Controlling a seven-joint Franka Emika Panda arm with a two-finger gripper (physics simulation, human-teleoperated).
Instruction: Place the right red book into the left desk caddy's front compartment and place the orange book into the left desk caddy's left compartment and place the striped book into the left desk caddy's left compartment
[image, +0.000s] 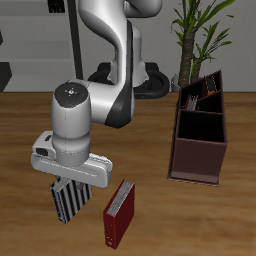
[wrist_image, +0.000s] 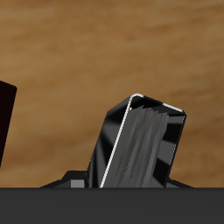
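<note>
One book in the grip: the gripper (image: 76, 186) is clamped on the striped book (image: 71, 199), which hangs tilted below it near the table's front edge.
Arm pose: the white arm bends down from its base at the back — wrist low, hand pointing at the table (image: 30, 120).
Beside the striped book: a red book (image: 119, 214) stands on the table just next to it, spine dark, white page edges showing.
Left desk caddy (image: 197, 160): well apart from the gripper, farther back by the plant (image: 200, 35); a book lies in its rear compartment.
Wrist view only: the striped book (wrist_image: 140, 144) seen close — its cover and bowed page edges; a dark red book's edge (wrist_image: 5, 118) at the frame's border.
Exterior view only: arm, caddy, plant.
</note>
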